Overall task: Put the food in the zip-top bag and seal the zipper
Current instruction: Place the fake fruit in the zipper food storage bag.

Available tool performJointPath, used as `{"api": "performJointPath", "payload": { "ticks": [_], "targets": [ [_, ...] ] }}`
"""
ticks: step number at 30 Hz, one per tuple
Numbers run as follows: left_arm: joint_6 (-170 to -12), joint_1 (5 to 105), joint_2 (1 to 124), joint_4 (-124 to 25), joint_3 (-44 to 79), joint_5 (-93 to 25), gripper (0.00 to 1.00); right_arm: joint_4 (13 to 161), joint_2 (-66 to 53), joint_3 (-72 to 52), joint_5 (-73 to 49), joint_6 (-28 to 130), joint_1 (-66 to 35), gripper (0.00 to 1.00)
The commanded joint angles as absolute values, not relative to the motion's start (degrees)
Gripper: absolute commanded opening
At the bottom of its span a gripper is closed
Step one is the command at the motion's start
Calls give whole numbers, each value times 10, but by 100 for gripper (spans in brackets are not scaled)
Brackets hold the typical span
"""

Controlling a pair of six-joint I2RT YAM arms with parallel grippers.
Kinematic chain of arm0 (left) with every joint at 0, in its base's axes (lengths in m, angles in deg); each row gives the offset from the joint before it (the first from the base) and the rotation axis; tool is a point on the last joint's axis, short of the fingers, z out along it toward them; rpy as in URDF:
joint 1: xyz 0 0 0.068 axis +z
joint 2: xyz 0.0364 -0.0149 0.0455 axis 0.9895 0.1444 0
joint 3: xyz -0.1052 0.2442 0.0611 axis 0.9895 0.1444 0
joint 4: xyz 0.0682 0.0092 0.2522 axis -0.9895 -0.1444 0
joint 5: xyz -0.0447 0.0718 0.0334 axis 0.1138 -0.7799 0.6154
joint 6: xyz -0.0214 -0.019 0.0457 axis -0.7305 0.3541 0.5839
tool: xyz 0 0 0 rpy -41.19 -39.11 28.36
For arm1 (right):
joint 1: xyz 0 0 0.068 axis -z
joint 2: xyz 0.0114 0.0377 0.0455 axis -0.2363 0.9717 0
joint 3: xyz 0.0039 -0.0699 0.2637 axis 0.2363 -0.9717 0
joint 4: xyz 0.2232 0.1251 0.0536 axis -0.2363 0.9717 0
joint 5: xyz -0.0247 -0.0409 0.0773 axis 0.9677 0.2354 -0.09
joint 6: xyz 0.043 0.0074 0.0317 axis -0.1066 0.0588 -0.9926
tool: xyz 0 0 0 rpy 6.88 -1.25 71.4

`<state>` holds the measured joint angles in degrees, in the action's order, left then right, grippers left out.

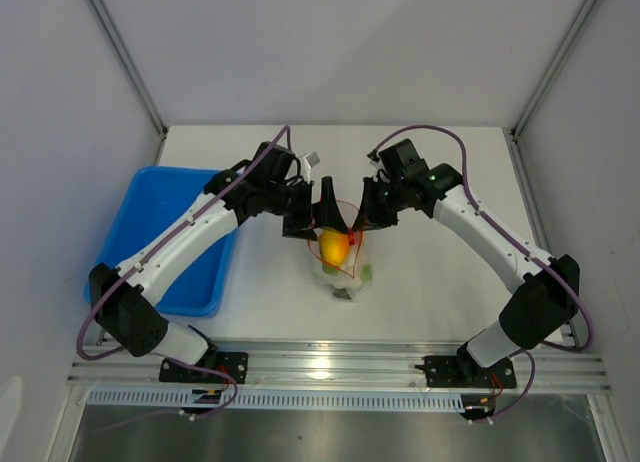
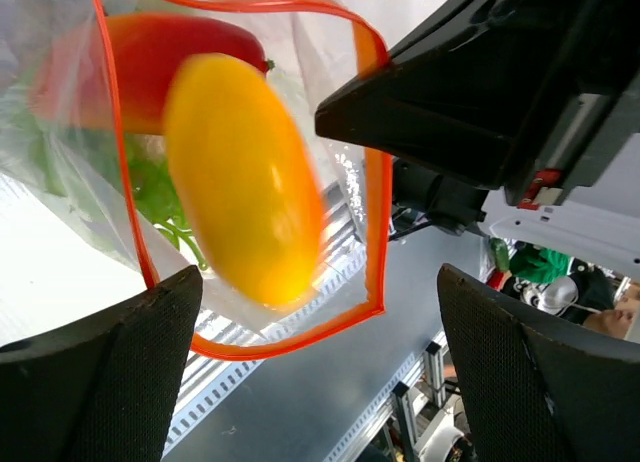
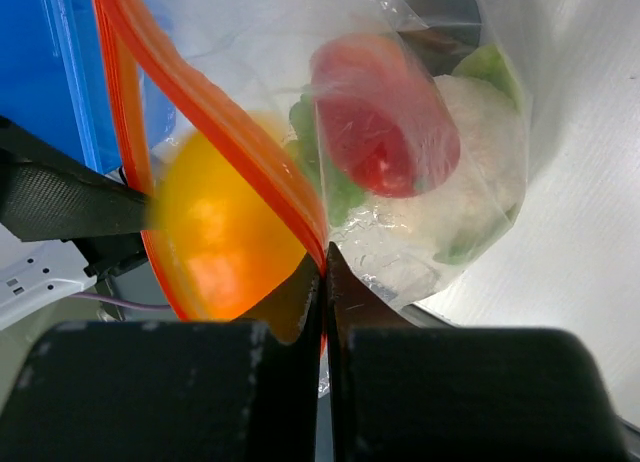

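The clear zip-top bag (image 1: pixel 343 272) hangs upright at the table's middle, mouth up and held open. Its orange-red zipper (image 2: pixel 375 182) forms a loop. My right gripper (image 3: pixel 325 257) is shut on the zipper strip (image 3: pixel 230 112) at the mouth's right side (image 1: pixel 362 222). My left gripper (image 2: pixel 318 282) is open and empty, just left of the mouth (image 1: pixel 312 214). The yellow oval fruit (image 1: pixel 333 247) sits blurred inside the mouth loop (image 2: pixel 245 182). Lower in the bag lie a red-orange piece (image 3: pixel 385 122), a white-and-green cauliflower piece (image 3: pixel 480 152) and green leafy bits (image 2: pixel 150 192).
A blue rectangular tray (image 1: pixel 165 232) stands on the table to the left, under my left arm. Metal frame rails run along the table's near edge (image 1: pixel 340 362). Grey walls close in the back and sides.
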<state>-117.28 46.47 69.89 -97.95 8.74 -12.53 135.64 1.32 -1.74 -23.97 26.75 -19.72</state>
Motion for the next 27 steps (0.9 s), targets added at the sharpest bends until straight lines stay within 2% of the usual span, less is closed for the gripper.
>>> {"api": "performJointPath", "payload": {
  "ticks": [1,7,17,27],
  "targets": [
    [-1144,460,695,-990,66,-141,99,1353,-13,-18,-227,265,-200,0],
    [-1128,460,683,-1001,39,-175,99,1346,-22,-31,-226,264,-199,0],
    [-1121,462,614,-1035,43,-319,99,1345,-28,-33,-234,271,-199,0],
    [-1124,465,669,-1031,70,-252,98,1343,-30,-30,-241,283,-198,0]
  ]
}}
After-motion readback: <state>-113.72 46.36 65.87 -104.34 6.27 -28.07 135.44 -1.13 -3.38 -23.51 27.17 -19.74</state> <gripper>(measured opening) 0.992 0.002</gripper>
